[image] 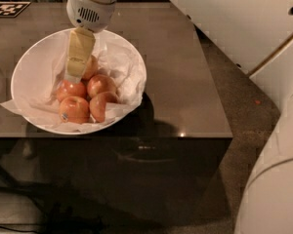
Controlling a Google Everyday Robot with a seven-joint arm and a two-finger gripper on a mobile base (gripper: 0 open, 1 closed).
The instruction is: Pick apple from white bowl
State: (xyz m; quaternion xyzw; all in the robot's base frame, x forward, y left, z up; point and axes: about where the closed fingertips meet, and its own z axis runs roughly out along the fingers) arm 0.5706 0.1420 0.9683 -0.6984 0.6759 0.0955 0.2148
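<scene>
On the surface (185, 82) stands the white bowl (27, 67). The gripper (74, 74) hangs inside it; how far open it is cannot be told. The apple (92, 66) lies just beside its tip. This looks like the approach step, and next it must close squarely around that apple.

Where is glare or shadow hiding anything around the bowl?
Camera view: the gripper sits low inside the white bowl, partly covering the back apple. The bowl casts a dark shadow on the table beside it; one small glare spot sits at the table's front edge. Nothing in the bowl is washed out.
</scene>
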